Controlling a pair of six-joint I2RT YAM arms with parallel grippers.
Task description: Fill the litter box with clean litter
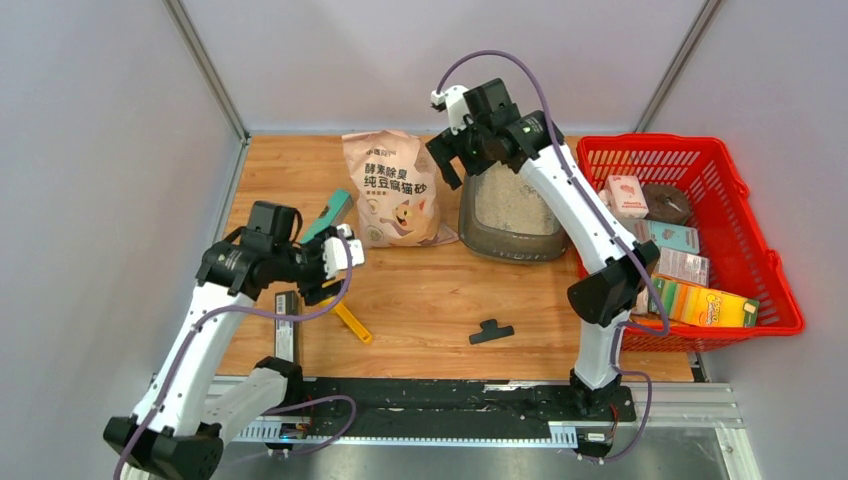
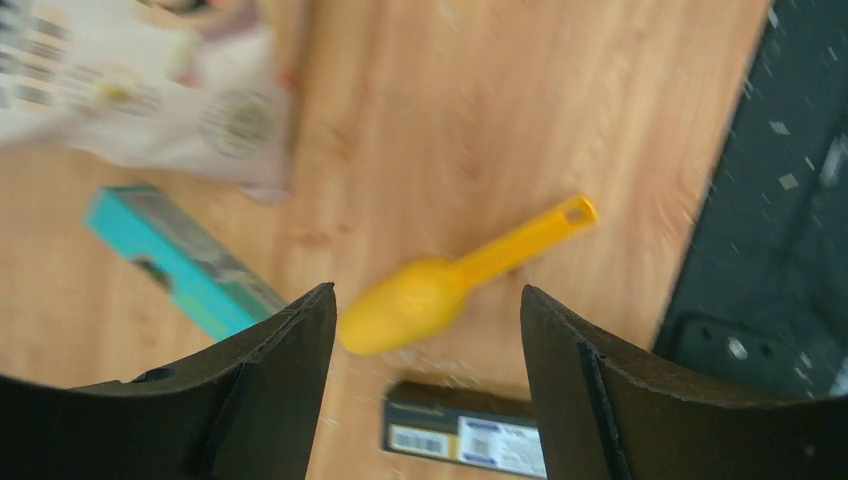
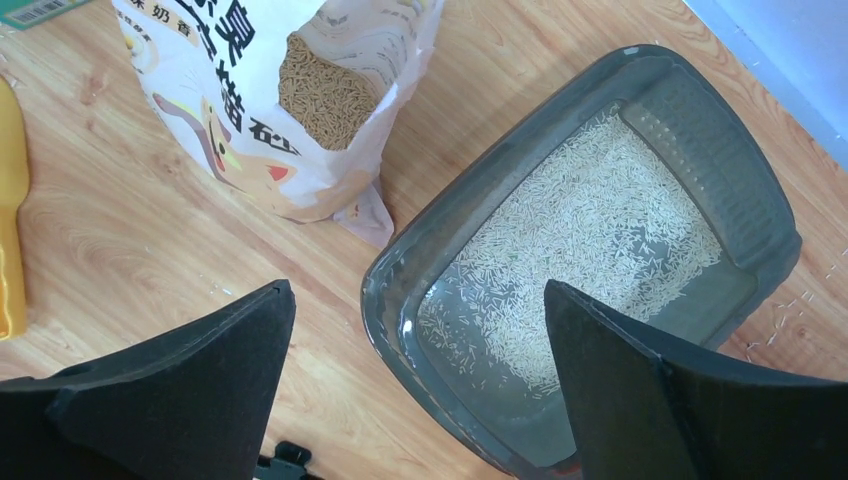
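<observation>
Left wrist view: the left gripper point(image 2: 428, 292), spread and empty, hangs over the yellow scoop point(image 2: 455, 280), which lies almost finger to finger.

- Printed bag point(image 1: 391, 190) standing at the back of the wooden table point(image 1: 440, 290), top open.
- Teal box point(image 1: 330, 213) lying just left of the bag, angled.
- Yellow scoop point(image 2: 440, 290) flat on the wood, bowl towards the teal box.
- Black box with a barcode label point(image 2: 465, 430) lying near the scoop.
- Small black T-shaped piece point(image 1: 490, 331) alone on the wood, well apart from the rest.
- Red mesh basket point(image 1: 745, 190) on the right, loaded with assorted cartons.
</observation>
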